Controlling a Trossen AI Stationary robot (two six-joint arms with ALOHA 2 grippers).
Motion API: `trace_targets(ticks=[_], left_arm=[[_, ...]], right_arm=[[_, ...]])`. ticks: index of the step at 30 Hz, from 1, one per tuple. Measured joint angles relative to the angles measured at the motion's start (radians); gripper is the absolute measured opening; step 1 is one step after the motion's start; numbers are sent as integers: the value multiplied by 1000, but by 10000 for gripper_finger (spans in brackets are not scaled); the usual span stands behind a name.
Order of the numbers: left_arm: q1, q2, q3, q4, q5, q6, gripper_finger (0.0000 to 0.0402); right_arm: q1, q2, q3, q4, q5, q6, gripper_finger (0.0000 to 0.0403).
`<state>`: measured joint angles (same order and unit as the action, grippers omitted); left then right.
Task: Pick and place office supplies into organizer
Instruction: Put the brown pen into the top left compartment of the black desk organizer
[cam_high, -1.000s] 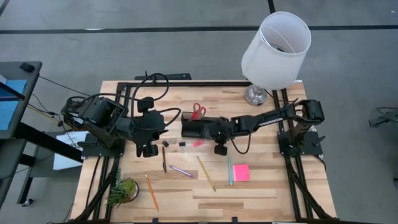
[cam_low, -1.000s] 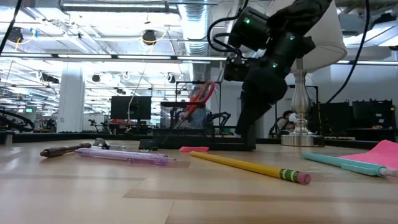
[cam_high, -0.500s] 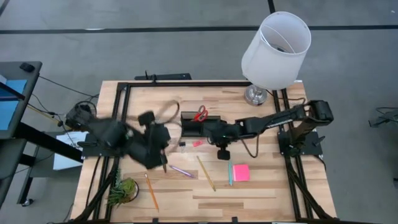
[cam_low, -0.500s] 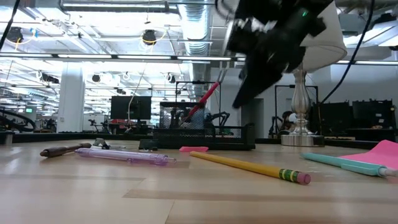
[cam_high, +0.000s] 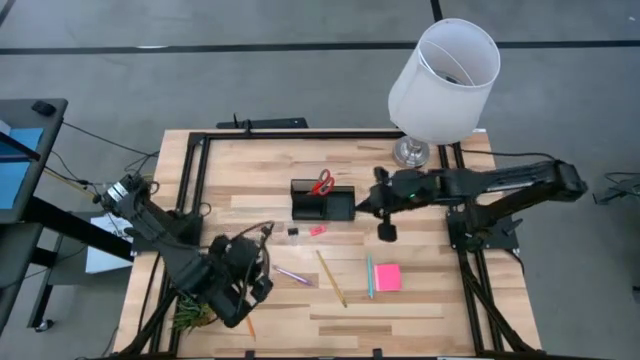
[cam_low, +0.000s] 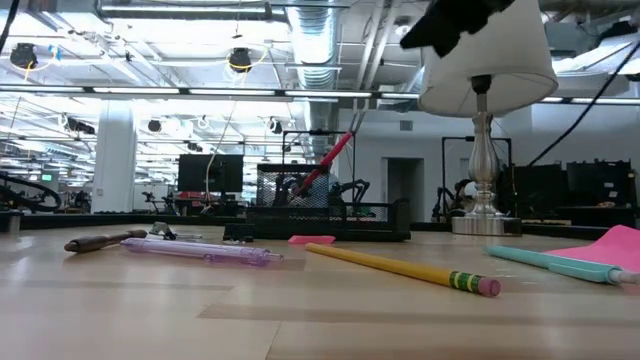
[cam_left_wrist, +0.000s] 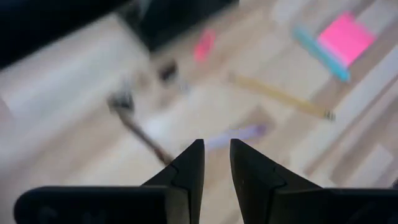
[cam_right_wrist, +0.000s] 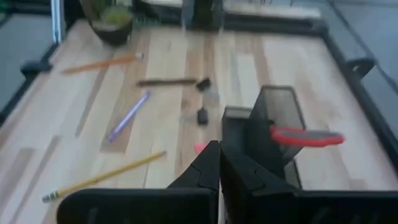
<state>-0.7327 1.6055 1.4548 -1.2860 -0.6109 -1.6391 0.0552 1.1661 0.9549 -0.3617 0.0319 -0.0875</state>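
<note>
Spanning the wooden desk (cam_high: 420, 300), supplies lie loose w/ the black organizer (cam_high: 322, 203) near the back, red scissors (cam_high: 321, 183) already standing in its tall box. Right gripper (cam_high: 362, 207), fingers closed & empty, hangs just beside the organizer. Left gripper (cam_left_wrist: 216, 163), fingers slightly parted w/ nothing between, sits over the brown pen (cam_left_wrist: 142, 137) & purple pen (cam_high: 292, 274), prob. lining up the next pick.

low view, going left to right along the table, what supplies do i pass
brown pen → purple pen → black organizer with red-handled scissors sticking up → yellow pencil → teal pen → pink sticky pad
</note>
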Motion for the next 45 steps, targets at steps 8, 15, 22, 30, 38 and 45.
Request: trace_targets(ticks=[8,15,22,30,38,45], left_arm=[[46,1,-277,305,135,-54,69],[172,1,-343,202,242,-56,77],[332,1,-402,211,330,70,132],[425,1,-448,328,292,131,176],[432,1,-547,543,328,153,178],[432,1,-571,520,345,110,178]], right_arm=[[-2,-33,-45,-5,-4,0,1],[15,0,-44,1,-4,0,1],[16,0,-45,-4,-5,0,1],[16,0,-45,-5,-5,0,1],[16,0,-45,-5,-5,-2,1],[16,0,-45,-5,-5,-3,1]])
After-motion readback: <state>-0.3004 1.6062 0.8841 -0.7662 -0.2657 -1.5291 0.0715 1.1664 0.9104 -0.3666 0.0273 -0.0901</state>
